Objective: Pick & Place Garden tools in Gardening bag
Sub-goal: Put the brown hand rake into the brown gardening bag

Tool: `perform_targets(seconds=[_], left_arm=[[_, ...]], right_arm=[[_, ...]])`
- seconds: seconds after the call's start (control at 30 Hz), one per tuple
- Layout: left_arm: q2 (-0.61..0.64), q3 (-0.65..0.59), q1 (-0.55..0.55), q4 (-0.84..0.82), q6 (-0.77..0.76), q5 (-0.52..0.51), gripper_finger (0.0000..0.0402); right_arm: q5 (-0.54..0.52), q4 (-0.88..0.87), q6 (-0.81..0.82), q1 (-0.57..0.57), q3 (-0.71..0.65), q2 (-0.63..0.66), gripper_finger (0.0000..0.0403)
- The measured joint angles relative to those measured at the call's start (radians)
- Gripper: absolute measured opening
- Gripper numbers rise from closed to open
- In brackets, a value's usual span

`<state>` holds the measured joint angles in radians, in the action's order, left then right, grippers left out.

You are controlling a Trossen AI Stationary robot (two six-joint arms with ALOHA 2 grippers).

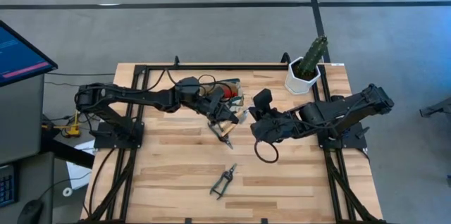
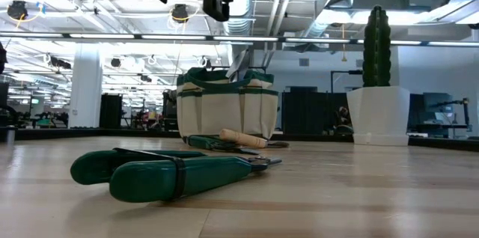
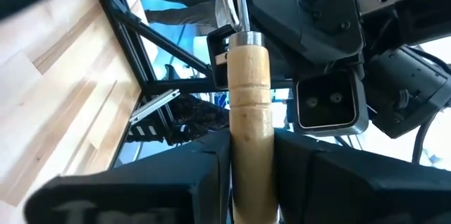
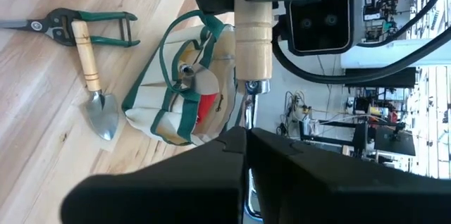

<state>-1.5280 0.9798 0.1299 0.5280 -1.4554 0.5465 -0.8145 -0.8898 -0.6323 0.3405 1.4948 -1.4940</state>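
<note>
A wooden-handled tool (image 3: 248,90) with a thin metal shaft hangs in the air between both grippers, above the table's middle. My left gripper (image 3: 251,146) is shut on its wooden handle. My right gripper (image 4: 244,136) faces it and is shut on the metal shaft. Below and just behind them the cream and green gardening bag (image 4: 184,86) stands on the table, with a red-headed tool (image 4: 204,108) inside. A trowel (image 4: 91,76) and green-handled shears (image 4: 70,27) lie flat beside the bag. Dark pruning shears (image 1: 224,182) lie nearer the front edge. My left gripper pinches the wooden handle (image 3: 250,129) between its two fingers (image 3: 201,171), back from the metal collar toward the butt end. The fingers run level, along the handle, from the table's left. The tool is lifted clear of table and bag. My right gripper pinches the thin metal shaft (image 4: 246,108) just beyond the handle's metal collar, between its shut fingers (image 4: 211,157). It comes slanting down from the table's right, along the tool's line. The far end of the shaft is hidden behind the gripper.
A white pot with a green cactus (image 1: 307,69) stands at the far right corner. A black metal frame (image 1: 211,67) runs around the table's edges. Bare wood (image 1: 169,175) lies left of the front shears.
</note>
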Motion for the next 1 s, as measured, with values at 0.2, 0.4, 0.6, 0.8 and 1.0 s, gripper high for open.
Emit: perform_targets(seconds=[0.2, 0.4, 0.6, 0.8, 1.0], left_arm=[[-0.001, 0.0, 0.0, -0.001, 0.032, 0.0, 0.0052], [-0.001, -0.001, 0.0, -0.001, 0.038, 0.0, 0.0052], [0.0, 0.001, 0.0, 0.022, 0.054, -0.006, 0.0051], [0.004, 0.004, 0.0, 0.036, 0.056, 0.004, 0.0051], [0.002, 0.002, 0.001, 0.045, 0.044, -0.001, 0.0049]], right_arm=[[-0.002, 0.0, 0.0, 0.0, 0.0, 0.0, 0.0], [-0.003, 0.005, -0.002, 0.0, 0.0, 0.0, 0.0006], [-0.097, 0.037, -0.044, 0.009, 0.0, 0.0, 0.0055], [-0.144, 0.068, -0.082, 0.044, 0.039, -0.002, 0.0088], [-0.233, 0.075, -0.081, 0.102, 0.137, 0.003, 0.0099]])
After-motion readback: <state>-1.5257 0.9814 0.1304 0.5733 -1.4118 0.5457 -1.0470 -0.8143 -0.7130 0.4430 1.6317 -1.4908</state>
